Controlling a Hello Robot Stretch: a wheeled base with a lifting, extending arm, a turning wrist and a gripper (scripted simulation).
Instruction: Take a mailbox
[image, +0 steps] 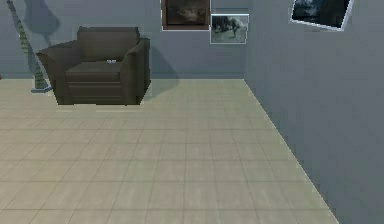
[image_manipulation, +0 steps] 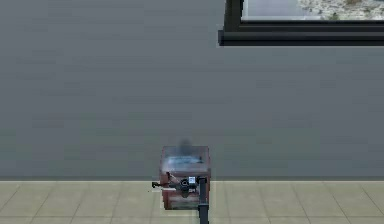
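Observation:
A small reddish-brown box (image_manipulation: 185, 165) with a grey top stands on the tiled floor against the grey wall, low in the arm side view's middle. The dark arm (image_manipulation: 203, 208) rises from the bottom edge to it. My gripper (image_manipulation: 166, 185) shows in front of the box's lower face, its thin fingers pointing toward the view's left, with the white marked squares (image_manipulation: 191, 181) just to their right. With the box right behind the gripper, I cannot tell whether it holds anything.
The forward view has a dark armchair (image: 97, 66) at the back left, with a floor lamp's pole (image: 39, 70) beside it. Two pictures (image: 205, 18) hang on the back wall, and a tilted one (image: 322, 12) on the right wall. A dark-framed window is up and to the right of the box.

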